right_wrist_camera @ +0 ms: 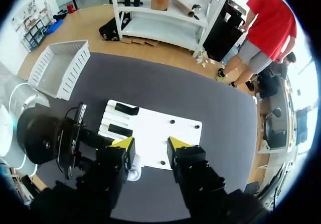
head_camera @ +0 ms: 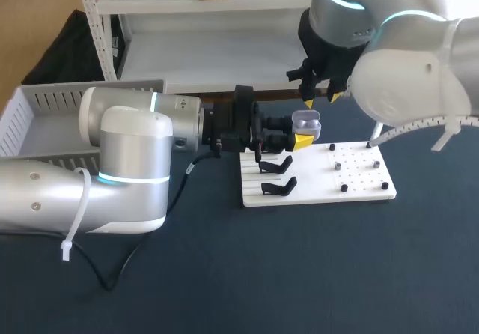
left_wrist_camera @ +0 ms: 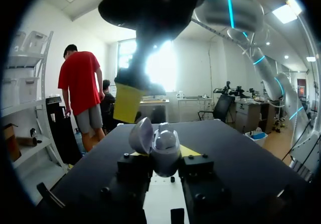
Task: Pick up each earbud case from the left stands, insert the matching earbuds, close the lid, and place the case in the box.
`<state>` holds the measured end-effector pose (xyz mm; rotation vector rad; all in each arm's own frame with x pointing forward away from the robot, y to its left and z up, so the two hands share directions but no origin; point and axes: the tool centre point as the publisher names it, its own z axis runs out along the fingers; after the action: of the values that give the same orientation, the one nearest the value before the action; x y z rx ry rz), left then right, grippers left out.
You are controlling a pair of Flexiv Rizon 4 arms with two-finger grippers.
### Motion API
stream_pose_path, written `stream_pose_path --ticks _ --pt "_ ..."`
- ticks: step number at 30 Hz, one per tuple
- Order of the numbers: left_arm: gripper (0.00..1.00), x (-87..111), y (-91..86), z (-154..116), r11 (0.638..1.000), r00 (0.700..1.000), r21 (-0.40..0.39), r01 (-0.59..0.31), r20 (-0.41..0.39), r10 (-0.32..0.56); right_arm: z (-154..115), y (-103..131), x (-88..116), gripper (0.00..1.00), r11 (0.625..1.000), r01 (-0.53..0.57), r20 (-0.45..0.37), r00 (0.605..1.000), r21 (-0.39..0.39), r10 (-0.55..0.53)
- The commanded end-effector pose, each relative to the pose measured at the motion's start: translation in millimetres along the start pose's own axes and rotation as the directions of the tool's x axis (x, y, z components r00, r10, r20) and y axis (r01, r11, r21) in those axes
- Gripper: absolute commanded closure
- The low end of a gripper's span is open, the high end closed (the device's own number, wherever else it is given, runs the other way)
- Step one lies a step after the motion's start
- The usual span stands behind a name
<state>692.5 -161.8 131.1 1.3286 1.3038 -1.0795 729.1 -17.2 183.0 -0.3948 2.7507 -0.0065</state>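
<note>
Earbud case [head_camera: 307, 124] sits clamped between the fingers of the left gripper [head_camera: 301, 141], with its lid open and facing up, probably so that the earbuds can go in; right gripper [head_camera: 320, 98] hangs just above it, fingers apart and holding nothing.

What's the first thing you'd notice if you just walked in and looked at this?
You'd first see the little pale case with its lid flipped open, held over the white board by the left gripper. Right above it hangs the right gripper, its yellow tips apart. A white box sits at the table's left edge.
</note>
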Motion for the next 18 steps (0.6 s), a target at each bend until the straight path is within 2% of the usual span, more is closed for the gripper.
stream_pose_path --ticks 1,9,18 --pt "1.00 -0.1 0.5 0.5 1.000 1.000 -0.001 0.000 -0.001 0.000 8.0 2.2 -4.7 0.59 1.000 0.002 -0.009 1.000 -0.002 -0.002" --pt "1.00 -0.1 0.5 0.5 1.000 1.000 -0.001 0.000 -0.001 0.000 11.8 4.8 1.4 0.60 1.000 0.012 -0.024 1.000 -0.005 -0.012" --pt "1.00 -0.1 0.5 0.5 1.000 1.000 -0.001 0.000 -0.001 0.000 2.5 6.4 13.4 0.60 1.000 0.020 -0.020 1.000 -0.010 -0.020"
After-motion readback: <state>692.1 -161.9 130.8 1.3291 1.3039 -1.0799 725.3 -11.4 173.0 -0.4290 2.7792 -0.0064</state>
